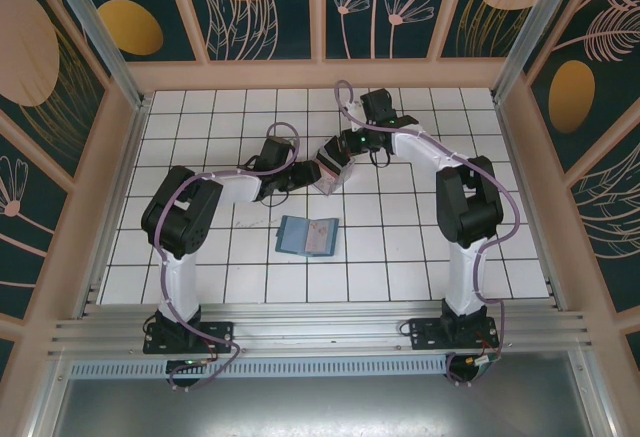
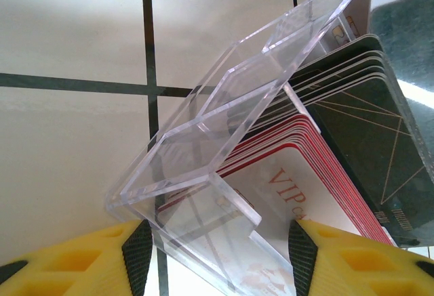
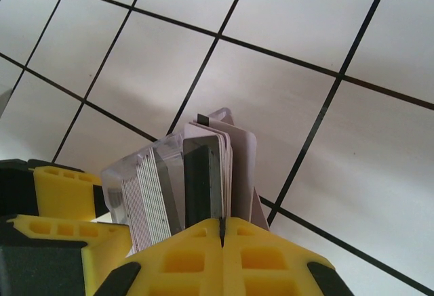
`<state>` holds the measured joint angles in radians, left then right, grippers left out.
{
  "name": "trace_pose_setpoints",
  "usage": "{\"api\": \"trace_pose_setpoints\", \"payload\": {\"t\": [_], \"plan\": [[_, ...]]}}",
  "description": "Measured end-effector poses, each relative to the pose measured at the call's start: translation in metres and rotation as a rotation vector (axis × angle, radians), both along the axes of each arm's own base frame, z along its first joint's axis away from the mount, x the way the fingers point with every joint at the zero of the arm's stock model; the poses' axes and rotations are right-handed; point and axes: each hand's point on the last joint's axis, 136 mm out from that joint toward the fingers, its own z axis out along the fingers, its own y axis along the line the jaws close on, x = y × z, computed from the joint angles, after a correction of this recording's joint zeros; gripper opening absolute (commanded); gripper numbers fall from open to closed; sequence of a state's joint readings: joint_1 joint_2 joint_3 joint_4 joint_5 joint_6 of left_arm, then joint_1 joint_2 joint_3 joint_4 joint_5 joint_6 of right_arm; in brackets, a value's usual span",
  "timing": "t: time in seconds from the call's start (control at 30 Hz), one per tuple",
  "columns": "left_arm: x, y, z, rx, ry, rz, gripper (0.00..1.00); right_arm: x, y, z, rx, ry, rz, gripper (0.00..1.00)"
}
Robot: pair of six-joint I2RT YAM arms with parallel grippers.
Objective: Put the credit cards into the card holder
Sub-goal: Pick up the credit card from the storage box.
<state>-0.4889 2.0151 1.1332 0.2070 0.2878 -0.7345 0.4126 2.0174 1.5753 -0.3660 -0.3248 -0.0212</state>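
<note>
Card extraction from the clear box (image 2: 203,140).
The left gripper (image 2: 220,252) is part open at the box; the right gripper (image 3: 222,231), pinching one credit card (image 3: 202,181) by its edge, should pull straight outward.

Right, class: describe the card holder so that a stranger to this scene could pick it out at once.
On the white tiled table, look near the front middle. The card holder lies there flat. It is teal and opaque, unlike the clear plastic box of cards farther back.
</note>
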Motion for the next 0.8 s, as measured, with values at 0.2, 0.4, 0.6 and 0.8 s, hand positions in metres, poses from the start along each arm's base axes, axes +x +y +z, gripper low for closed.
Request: {"api": "trace_pose_setpoints", "payload": {"t": [0.2, 0.4, 0.6, 0.8], "plan": [[0.0, 0.0, 0.0, 0.0, 0.0, 0.0, 0.58, -0.001, -0.001, -0.001, -0.007, 0.006, 0.0, 0.01], [0.0, 0.0, 0.0, 0.0, 0.0, 0.0, 0.58, -0.002, -0.002, -0.002, -0.012, 0.011, -0.002, 0.04], [0.0, 0.0, 0.0, 0.0, 0.0, 0.0, 0.58, -0.004, -0.004, 0.002, -0.012, 0.012, -0.002, 0.03], [0.0, 0.0, 0.0, -0.001, 0.0, 0.001, 0.58, -0.005, -0.004, 0.011, 0.006, 0.004, 0.0, 0.01]]}}
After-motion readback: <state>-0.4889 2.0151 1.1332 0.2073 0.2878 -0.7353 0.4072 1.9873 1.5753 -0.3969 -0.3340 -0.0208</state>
